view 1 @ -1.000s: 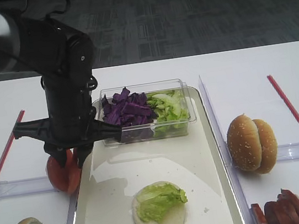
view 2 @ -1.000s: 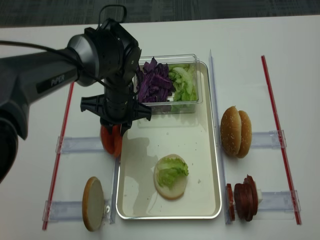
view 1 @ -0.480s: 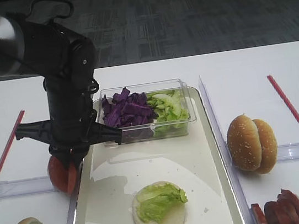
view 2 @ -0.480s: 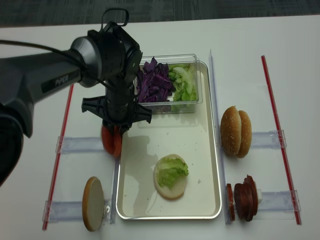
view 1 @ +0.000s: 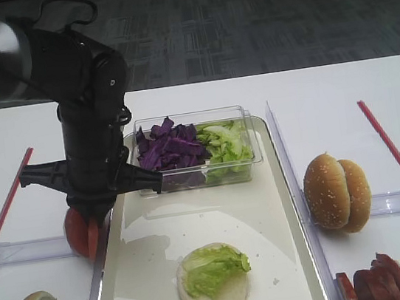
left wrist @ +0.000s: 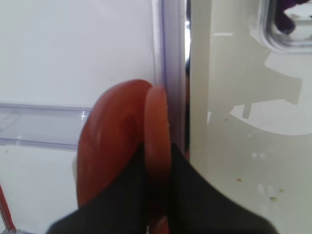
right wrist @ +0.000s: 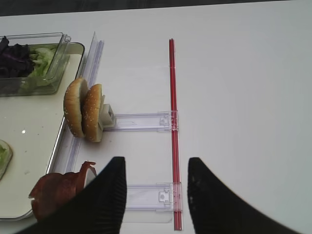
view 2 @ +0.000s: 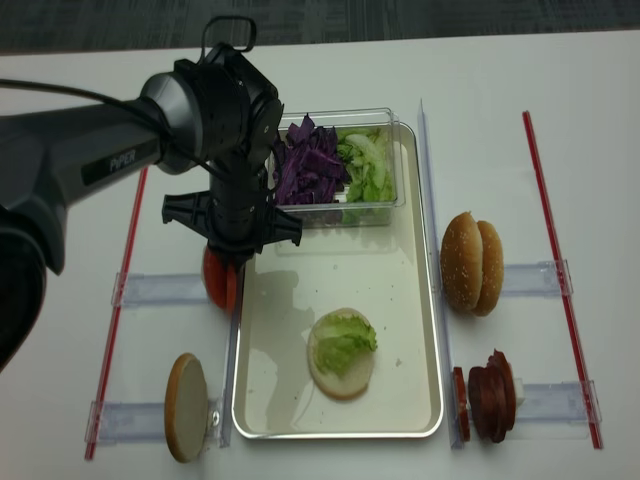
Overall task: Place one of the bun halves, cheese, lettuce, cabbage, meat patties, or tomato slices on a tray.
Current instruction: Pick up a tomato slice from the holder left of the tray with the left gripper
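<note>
Left gripper [left wrist: 157, 195] is clamped on one of two upright tomato slices [left wrist: 157, 141] at the tray's [view 1: 275, 259] nine o'clock. Right gripper [right wrist: 155, 195] gapes, holding nothing.

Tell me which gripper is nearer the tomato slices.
Left. The left gripper is shut on one of the tomato slices, just outside the tray's left rim. The right gripper hovers open over the table's right side, near the meat patties.
</note>
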Robot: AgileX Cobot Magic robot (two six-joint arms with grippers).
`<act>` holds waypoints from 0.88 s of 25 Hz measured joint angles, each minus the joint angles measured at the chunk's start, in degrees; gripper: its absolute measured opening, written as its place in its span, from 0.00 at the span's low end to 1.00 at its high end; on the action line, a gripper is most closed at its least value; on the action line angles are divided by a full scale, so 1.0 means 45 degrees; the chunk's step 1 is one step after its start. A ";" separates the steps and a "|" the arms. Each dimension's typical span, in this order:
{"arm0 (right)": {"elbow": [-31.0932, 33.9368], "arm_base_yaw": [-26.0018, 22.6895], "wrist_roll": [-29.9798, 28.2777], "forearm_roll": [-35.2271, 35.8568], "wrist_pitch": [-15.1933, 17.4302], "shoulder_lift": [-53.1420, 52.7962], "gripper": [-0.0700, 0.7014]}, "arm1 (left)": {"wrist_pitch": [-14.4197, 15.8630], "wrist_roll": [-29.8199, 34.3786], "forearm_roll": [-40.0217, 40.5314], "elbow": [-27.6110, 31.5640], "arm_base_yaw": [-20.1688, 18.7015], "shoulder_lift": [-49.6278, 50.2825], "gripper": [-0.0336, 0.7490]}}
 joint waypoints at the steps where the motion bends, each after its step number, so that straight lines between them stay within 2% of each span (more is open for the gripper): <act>1: 0.0000 0.0000 0.0000 0.0000 0.0000 0.0000 0.53 | 0.0000 0.0000 0.0000 0.0000 0.0000 0.0000 0.09; 11: 0.0000 0.0000 -0.0100 0.0000 0.0000 0.0000 0.53 | 0.0257 0.0166 0.0000 -0.0145 0.0000 0.0000 0.09; 22: 0.0000 0.0000 -0.0100 0.0000 0.0000 0.0000 0.53 | 0.0843 0.0516 0.0009 -0.1235 0.0000 0.0000 0.09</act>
